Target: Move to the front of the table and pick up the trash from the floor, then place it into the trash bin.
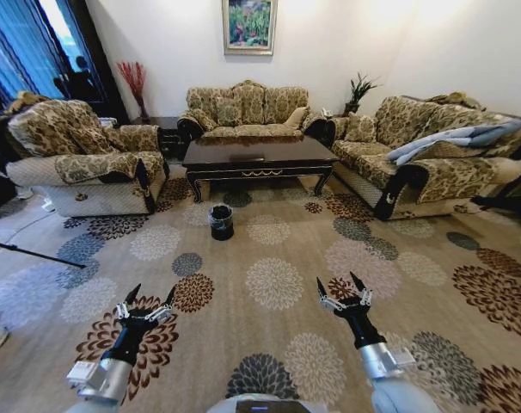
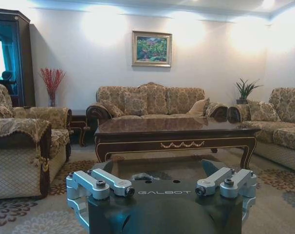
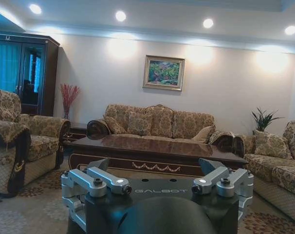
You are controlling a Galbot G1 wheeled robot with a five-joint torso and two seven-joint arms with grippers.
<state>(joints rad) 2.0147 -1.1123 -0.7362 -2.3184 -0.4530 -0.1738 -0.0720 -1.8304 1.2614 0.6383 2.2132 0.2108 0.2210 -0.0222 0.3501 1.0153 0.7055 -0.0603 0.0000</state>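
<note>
Standing well back on the floral-medallion carpet (image 1: 269, 258), the robot faces the dark-brown coffee table (image 1: 257, 157), which sits in the upper middle of the head view between a sofa (image 1: 248, 110) at the far wall, an armchair (image 1: 84, 155) at the left and a second sofa (image 1: 424, 155) at the right. The small black trash bin (image 1: 221, 221), lined with a crinkly bag, stands on the carpet just in front of the table's left front leg, left of frame centre. No litter can be made out on the carpet from here. The left gripper (image 1: 149, 297) hovers at the lower left of the head view, its black fingers spread apart and holding nothing; the right gripper (image 1: 340, 286) hovers at the lower right, likewise spread and empty. Both point forward toward the table. A framed painting (image 1: 248, 26) hangs at the top centre.
</note>
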